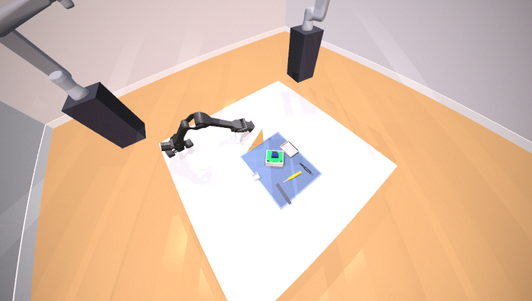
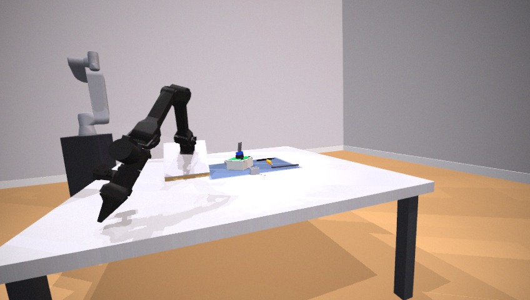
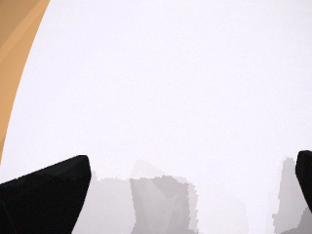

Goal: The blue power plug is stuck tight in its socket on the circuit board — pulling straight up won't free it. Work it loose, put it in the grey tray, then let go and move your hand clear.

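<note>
Nearest in the exterior view, the gripper (image 1: 169,148) (image 2: 100,219) (image 3: 197,167) points down over the edge area of the white table (image 1: 231,223) (image 2: 334,189) (image 3: 171,88), its fingers spread wide apart with nothing between them. The black arm (image 1: 220,122) (image 2: 159,107) arches back to its foot on a tilted white slab (image 2: 200,163). Well apart from the hand, beyond the slab, lies the blue mat (image 1: 261,175) (image 2: 223,172), with a small pale cube (image 1: 256,176) (image 2: 254,170) at its near edge. Farther on, the blue plug (image 1: 274,153) (image 2: 239,153) sits upright on the green circuit board (image 1: 269,158) (image 2: 248,159), outside the grey tray (image 1: 289,148), which lies just beside the board. Also on the mat are a dark strip (image 1: 283,193) (image 2: 284,165), a yellow screwdriver (image 1: 295,175) (image 2: 269,162) and black tweezers (image 1: 306,168) (image 2: 265,159). How deep the plug is seated, I cannot tell.
</note>
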Robot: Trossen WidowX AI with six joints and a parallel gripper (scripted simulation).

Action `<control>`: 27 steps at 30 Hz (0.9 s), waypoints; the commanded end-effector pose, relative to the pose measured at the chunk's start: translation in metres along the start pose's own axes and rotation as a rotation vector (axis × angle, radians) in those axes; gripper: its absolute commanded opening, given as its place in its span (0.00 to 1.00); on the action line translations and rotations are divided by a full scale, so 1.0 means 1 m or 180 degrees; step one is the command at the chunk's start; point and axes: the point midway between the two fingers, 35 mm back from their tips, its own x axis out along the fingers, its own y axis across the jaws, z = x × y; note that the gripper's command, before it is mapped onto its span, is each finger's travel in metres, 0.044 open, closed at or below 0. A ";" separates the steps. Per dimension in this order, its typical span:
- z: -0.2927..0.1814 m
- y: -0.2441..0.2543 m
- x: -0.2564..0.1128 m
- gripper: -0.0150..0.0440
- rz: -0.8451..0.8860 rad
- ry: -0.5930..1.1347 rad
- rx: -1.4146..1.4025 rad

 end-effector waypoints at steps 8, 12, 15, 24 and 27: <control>-0.109 0.055 -0.063 0.98 0.0687 0.0941 -0.0547; -0.147 0.067 -0.089 0.98 0.0858 0.1212 -0.0512; -0.179 0.072 -0.109 0.98 0.0925 0.1428 -0.0634; -0.279 0.059 -0.191 0.98 0.1031 0.2135 -0.1214; -0.271 0.065 -0.197 0.98 0.1027 0.2115 -0.1197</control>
